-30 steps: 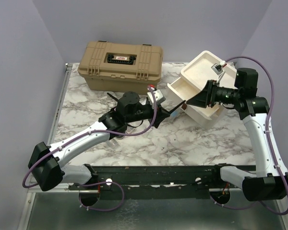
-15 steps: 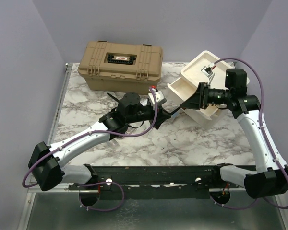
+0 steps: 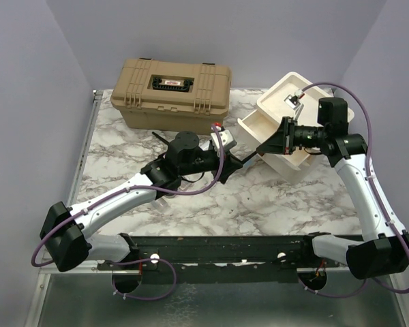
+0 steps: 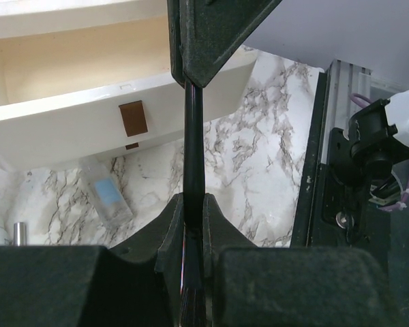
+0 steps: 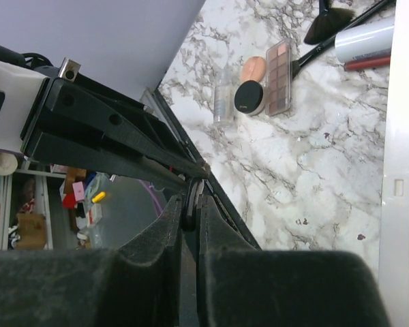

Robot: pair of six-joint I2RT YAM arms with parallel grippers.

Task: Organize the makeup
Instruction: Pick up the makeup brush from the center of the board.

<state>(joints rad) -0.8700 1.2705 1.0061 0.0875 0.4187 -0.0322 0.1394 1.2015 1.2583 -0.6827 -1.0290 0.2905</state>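
A thin black brush (image 3: 245, 158) spans between both grippers, in front of the white box's open drawer (image 3: 259, 126). My left gripper (image 3: 226, 165) is shut on its handle near the bristles (image 4: 193, 143). My right gripper (image 3: 264, 147) is shut on the far end; it also shows in the left wrist view (image 4: 194, 68). In the right wrist view the jaws (image 5: 189, 208) pinch the slim black tip. On the table lie a flared brush (image 5: 327, 24), a silvery tube (image 5: 365, 41), an eyeshadow palette (image 5: 278, 76), a round black compact (image 5: 247, 95) and a clear piece with a light-blue label (image 4: 108, 197).
The white box with drawers (image 3: 293, 99) stands tilted at the back right, one drawer pulled out. The tan latched case (image 3: 170, 85) stands shut at the back left. Another black brush (image 3: 160, 136) lies by the left arm. The table's metal front rail (image 4: 320, 157) runs along the near edge.
My right gripper has moved left toward the left gripper and now sits on the brush's far end. The left arm has barely moved.
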